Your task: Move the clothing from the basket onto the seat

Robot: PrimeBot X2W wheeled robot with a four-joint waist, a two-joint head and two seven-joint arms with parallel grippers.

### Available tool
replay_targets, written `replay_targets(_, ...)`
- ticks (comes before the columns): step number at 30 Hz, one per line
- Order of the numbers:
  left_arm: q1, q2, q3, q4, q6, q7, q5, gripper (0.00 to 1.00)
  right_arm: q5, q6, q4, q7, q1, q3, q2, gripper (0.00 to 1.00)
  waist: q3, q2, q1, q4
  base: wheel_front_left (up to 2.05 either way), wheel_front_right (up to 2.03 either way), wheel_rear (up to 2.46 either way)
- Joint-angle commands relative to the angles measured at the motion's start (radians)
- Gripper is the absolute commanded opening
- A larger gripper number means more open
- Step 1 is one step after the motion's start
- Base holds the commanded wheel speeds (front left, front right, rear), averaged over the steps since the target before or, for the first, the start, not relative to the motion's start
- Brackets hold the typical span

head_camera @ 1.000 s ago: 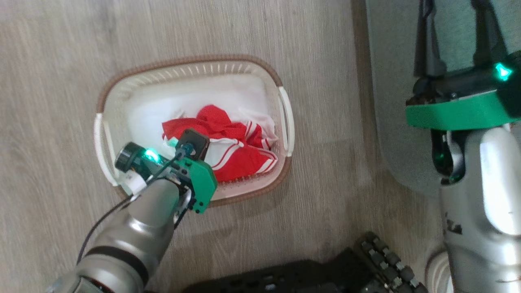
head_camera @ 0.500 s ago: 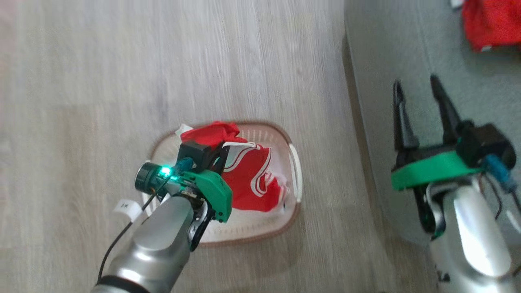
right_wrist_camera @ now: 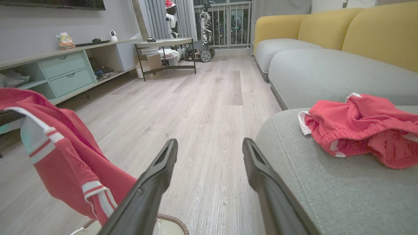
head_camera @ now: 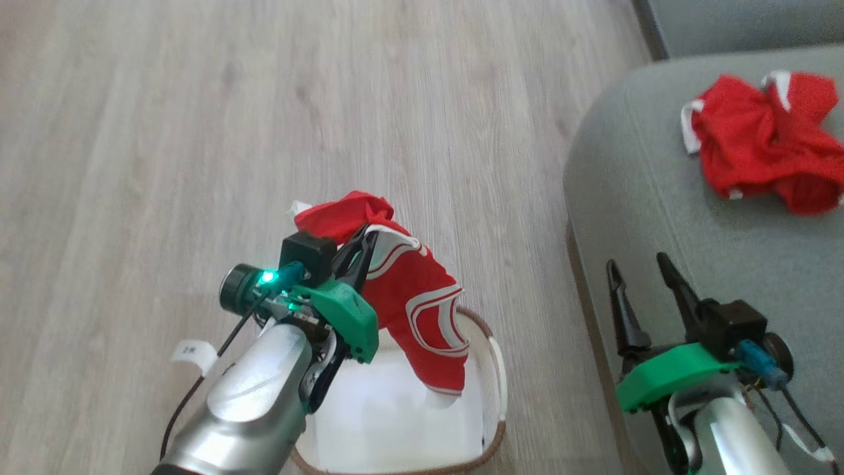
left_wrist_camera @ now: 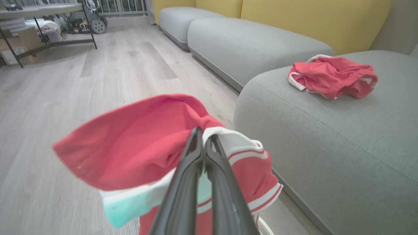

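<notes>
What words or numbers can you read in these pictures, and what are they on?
"2K", perhaps, small and blurred: on the white tag hanging by the left arm's cable.
Red clothing: stripes, no words.
Cardboard box far across the room: too small to read.

**Supporting Surfaces and Their Loads**

The pale wood-plank floor (head_camera: pixel 198 132) carries the cream basket (head_camera: pixel 499 373), which stands near the foot of the seat (head_camera: pixel 633 211). The grey-green seat also stands on this floor. One crumpled red garment (head_camera: pixel 758 142) with white trim lies on the seat's top surface, set in from its rounded edge.
</notes>
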Motion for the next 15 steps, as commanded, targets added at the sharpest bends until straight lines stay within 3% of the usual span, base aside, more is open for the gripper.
replay_targets(1,-0.050,0.024,0.036,-0.049,-0.005,0.003,-0.005,0.00,0.011,0.000,-0.026,-0.006,-0.016,0.036,0.002,1.00,-0.085,-0.0001,0.0000,0.027,0.00,0.00,0.00)
replay_targets(15,-0.132,0.016,0.038,-0.160,0.006,0.063,-0.028,0.00,0.081,0.000,-0.003,-0.006,-0.020,0.221,0.002,1.00,-0.194,-0.0001,0.0000,0.046,0.00,0.00,0.00)
